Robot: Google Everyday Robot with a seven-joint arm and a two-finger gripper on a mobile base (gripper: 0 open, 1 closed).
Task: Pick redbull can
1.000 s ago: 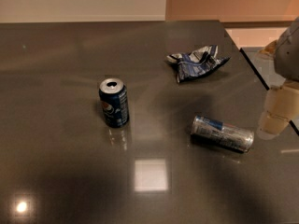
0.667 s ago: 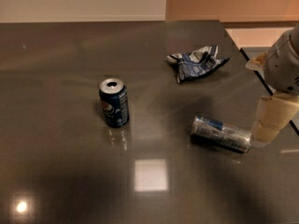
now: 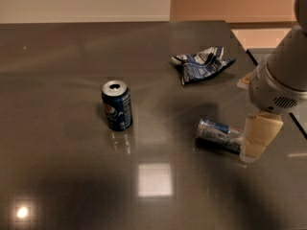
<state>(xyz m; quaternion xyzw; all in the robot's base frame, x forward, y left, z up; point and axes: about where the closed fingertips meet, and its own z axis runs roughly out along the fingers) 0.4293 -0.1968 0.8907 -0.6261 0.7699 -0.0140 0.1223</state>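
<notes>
The redbull can (image 3: 218, 133), slim and silver with blue patches, lies on its side on the dark table (image 3: 57, 176), right of centre. My gripper (image 3: 256, 140) comes in from the right and stands low at the can's right end, its cream finger (image 3: 259, 135) covering that end. The grey arm housing (image 3: 280, 78) rises above it.
A dark blue Pepsi can (image 3: 116, 105) stands upright left of centre, top opened. A crumpled blue-and-white foil bag (image 3: 201, 64) lies behind the redbull can. The table's right edge (image 3: 249, 56) runs close behind the arm.
My gripper and arm have moved left and down toward the redbull can, now overlapping its right end. The cans and the bag have not moved.
</notes>
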